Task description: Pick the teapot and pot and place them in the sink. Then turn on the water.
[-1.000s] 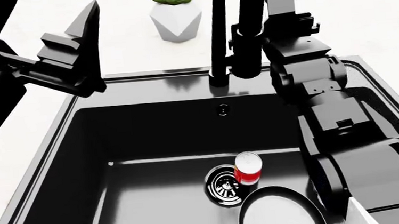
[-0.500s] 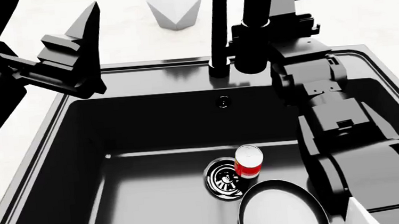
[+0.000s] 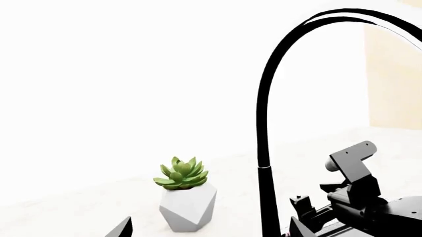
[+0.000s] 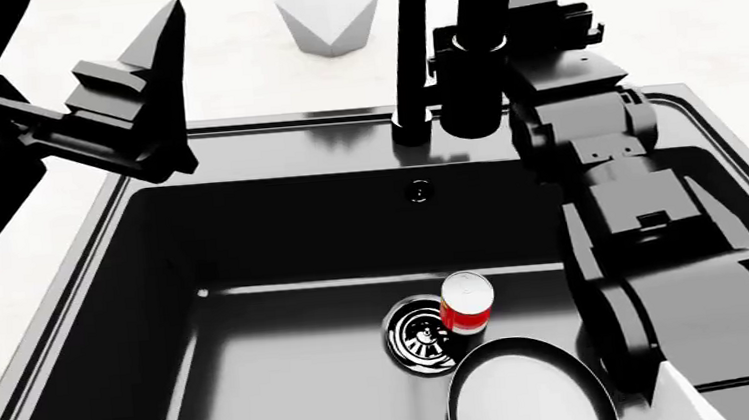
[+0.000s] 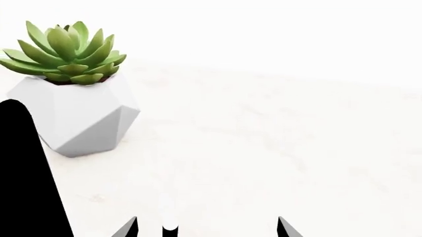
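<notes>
head view: pot (image 4: 529, 393) sits in the sink (image 4: 284, 247) by the drain with a red can (image 4: 466, 303); teapot not visible. right arm is up at the faucet (image 4: 406, 57), no water running. left wrist: faucet, planter and right gripper. right wrist: two finger tips (image 5: 126, 228) spread apart. left gripper (image 4: 152, 92) state unclear. looks like the tap step; next, work the handle.

A white faceted planter (image 4: 327, 18) holding a green succulent (image 5: 63, 50) stands on the pale countertop (image 4: 722, 32) at the far side, left of centre. Nearer, a small red-and-white can (image 4: 466, 304) stands upright just right of a round metal drain.
</notes>
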You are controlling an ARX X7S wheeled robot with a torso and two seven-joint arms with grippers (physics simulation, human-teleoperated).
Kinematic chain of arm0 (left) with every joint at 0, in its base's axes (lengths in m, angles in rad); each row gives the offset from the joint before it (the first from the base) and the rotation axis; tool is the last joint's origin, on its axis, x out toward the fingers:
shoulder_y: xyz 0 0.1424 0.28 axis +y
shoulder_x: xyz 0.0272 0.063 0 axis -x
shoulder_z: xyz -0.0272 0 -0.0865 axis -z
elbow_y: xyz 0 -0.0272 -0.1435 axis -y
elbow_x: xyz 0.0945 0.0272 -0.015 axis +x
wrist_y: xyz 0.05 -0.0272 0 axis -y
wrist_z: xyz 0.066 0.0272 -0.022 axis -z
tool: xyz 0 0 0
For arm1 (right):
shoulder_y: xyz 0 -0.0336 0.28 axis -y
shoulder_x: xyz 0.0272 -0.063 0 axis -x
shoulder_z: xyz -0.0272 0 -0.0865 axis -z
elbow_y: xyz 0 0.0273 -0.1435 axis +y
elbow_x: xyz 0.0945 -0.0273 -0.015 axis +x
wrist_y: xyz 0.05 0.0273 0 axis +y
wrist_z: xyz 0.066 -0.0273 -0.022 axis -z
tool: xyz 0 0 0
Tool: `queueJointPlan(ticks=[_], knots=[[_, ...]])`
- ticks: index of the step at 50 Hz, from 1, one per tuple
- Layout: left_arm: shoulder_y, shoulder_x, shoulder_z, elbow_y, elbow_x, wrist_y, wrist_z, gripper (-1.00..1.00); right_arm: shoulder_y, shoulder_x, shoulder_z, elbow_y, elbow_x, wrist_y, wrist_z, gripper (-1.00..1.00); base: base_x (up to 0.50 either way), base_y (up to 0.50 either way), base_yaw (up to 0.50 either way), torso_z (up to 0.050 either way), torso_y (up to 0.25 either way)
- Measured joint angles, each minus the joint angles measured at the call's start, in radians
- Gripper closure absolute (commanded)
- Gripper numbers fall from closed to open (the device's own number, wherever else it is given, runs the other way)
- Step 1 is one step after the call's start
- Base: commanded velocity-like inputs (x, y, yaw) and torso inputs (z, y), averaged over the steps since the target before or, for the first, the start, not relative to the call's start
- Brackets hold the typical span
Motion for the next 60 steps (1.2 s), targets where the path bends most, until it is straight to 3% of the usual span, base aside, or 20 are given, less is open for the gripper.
queueJointPlan(ticks=[14,60], knots=[[0.003,-0.004,-0.003,0.004,0.004,0.003,0.000,-1.00,0.007,0.001,-0.017,0.000,0.015,-0.003,0.001,-1.00,0.00,0.00,0.00,0.000,-0.133],[0.009,-0.002,0.000,0.002,-0.002,0.004,-0.006,-1.00,-0.008,0.045,0.016,0.003,0.050,0.007,0.010,-1.00,0.00,0.00,0.00,0.000,0.000]])
